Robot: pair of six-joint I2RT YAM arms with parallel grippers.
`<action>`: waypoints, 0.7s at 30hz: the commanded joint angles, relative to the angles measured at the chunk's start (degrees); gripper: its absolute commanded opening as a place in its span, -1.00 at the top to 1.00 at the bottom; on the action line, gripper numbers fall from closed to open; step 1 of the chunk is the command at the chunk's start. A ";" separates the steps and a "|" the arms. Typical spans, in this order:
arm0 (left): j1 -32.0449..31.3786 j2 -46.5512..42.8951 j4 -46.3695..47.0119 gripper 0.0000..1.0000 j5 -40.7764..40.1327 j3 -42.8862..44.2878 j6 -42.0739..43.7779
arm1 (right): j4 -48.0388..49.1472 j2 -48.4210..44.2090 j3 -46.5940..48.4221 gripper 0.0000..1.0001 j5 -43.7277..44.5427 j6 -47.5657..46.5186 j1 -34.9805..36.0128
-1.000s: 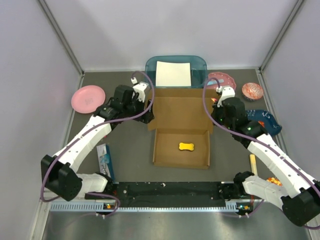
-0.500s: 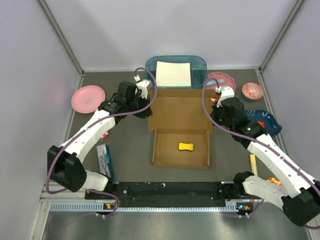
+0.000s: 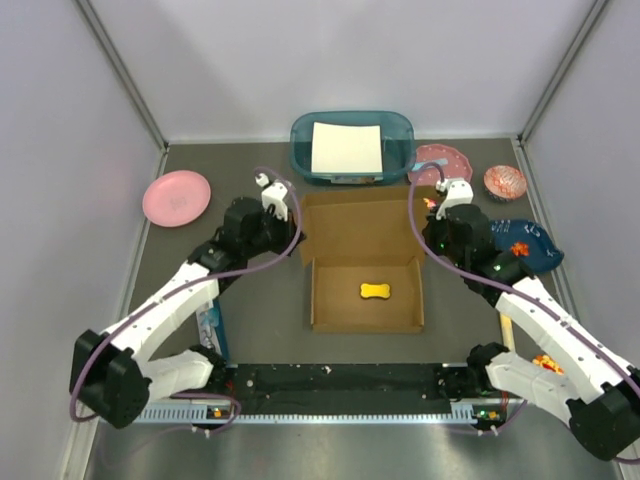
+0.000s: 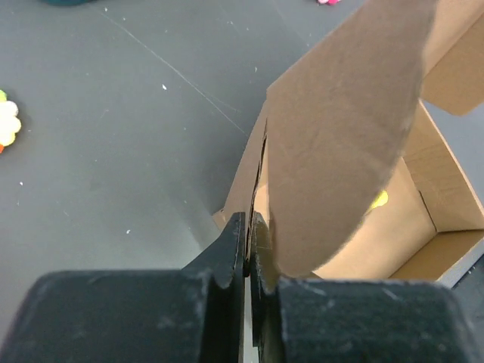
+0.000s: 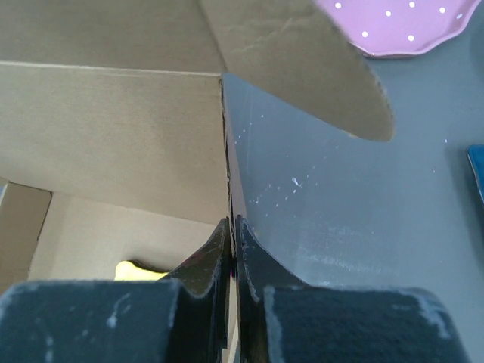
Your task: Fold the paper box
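Note:
The brown paper box (image 3: 366,312) lies in the middle of the table, its shallow tray toward the front and its lid panel (image 3: 360,225) tilted up behind it. A small yellow bone-shaped piece (image 3: 375,291) rests inside the tray. My left gripper (image 3: 293,238) is at the lid's left edge; in the left wrist view its jaws (image 4: 248,221) are shut on the thin cardboard wall (image 4: 253,174), under a rounded flap (image 4: 340,136). At the lid's right edge, my right gripper (image 3: 430,236) is also shut on cardboard (image 5: 231,224), beside the lid panel (image 5: 113,128).
A teal bin (image 3: 303,140) with a white sheet stands just behind the box. A pink plate (image 3: 177,197) is at the left. A dotted pink plate (image 3: 440,160), a small patterned bowl (image 3: 505,181) and a blue plate (image 3: 528,246) are at the right. A blue-and-white packet (image 3: 210,320) lies front left.
My left gripper has shut on the lid's left edge. My right gripper has stayed in place, and the lid was already tilted up.

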 commanded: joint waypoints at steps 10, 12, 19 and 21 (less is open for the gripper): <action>-12.70 -9.45 42.16 1.00 -27.52 -20.45 -4.49 | 19.11 -6.75 -11.31 1.00 3.16 8.58 3.90; -12.97 -8.57 43.92 1.00 -29.02 -20.02 -5.45 | 19.64 -6.93 -11.23 1.00 3.51 8.85 4.25; -16.39 -5.41 47.35 1.00 -35.08 -17.64 -9.23 | 18.59 -7.10 -11.49 1.00 5.00 8.32 5.04; -18.15 -4.27 47.88 1.00 -36.14 -17.64 -9.94 | 18.59 -7.19 -12.10 1.00 4.92 8.41 5.13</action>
